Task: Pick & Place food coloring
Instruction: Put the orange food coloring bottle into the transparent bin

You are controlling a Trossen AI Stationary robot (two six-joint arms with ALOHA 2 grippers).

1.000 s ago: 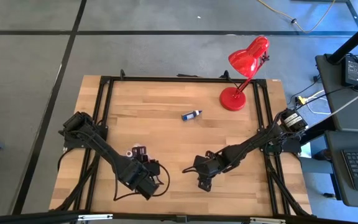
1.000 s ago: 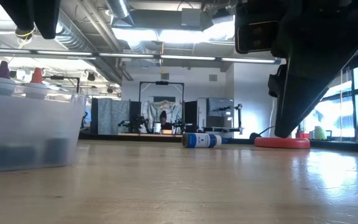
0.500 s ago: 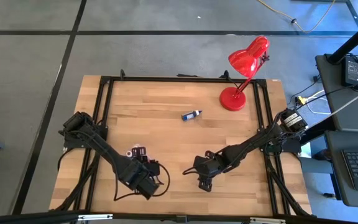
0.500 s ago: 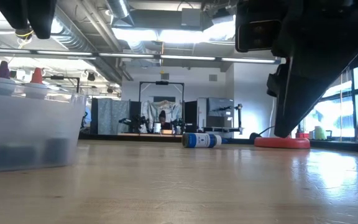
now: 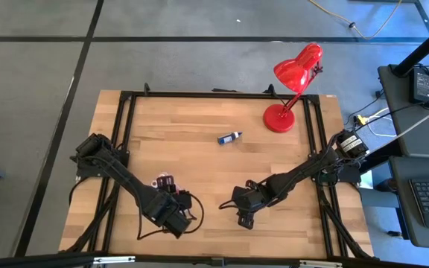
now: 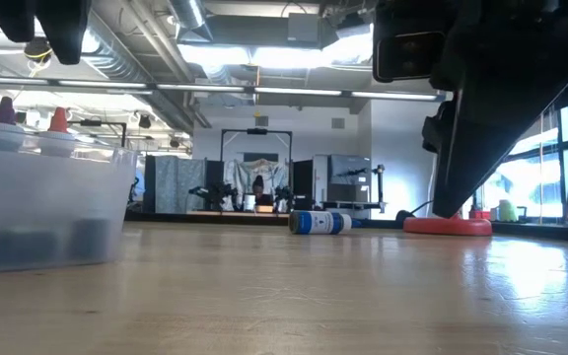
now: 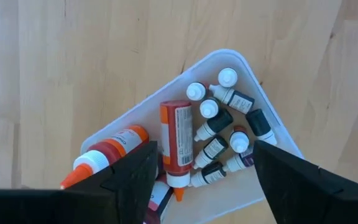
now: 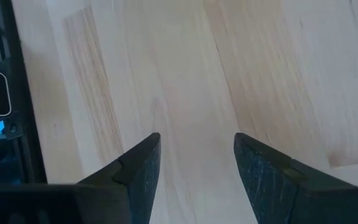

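Observation:
A clear plastic tray [image 7: 276,126] holds several small food coloring bottles [image 7: 219,134] with white caps, plus two larger red-orange bottles [image 7: 176,140], some upright and others tilted. My left gripper [image 7: 204,180] hovers open above the tray [image 5: 164,181] near the table's near-left part. One blue bottle [image 5: 229,137] lies on its side alone on the wood toward the far edge [image 6: 320,222]. My right gripper [image 8: 196,174] hangs open over bare wood, near the table's near-middle [image 5: 244,214].
A red desk lamp [image 5: 289,93] stands at the far right corner, its base [image 6: 449,226] on the wood. A black frame [image 5: 129,134] runs along the table's sides. Bare wood lies between the tray [image 6: 47,202] and the lone bottle.
My left gripper has stayed in place above the tray. The bottles and the tray have kept their places.

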